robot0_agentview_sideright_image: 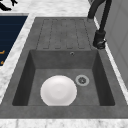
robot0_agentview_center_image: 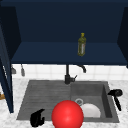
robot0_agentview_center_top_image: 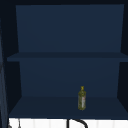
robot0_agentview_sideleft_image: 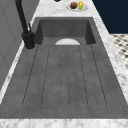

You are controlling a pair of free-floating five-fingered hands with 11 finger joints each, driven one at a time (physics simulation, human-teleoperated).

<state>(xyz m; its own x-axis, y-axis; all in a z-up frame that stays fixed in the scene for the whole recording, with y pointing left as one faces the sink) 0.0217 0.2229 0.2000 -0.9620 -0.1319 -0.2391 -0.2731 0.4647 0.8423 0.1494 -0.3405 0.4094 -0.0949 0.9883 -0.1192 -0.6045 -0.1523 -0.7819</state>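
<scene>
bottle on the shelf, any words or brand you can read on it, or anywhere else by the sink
None can be read.
Bottle: it has a pale label, too blurred to make out any text.
Plate, faucet and sink: no words, numbers or signs on them.
</scene>
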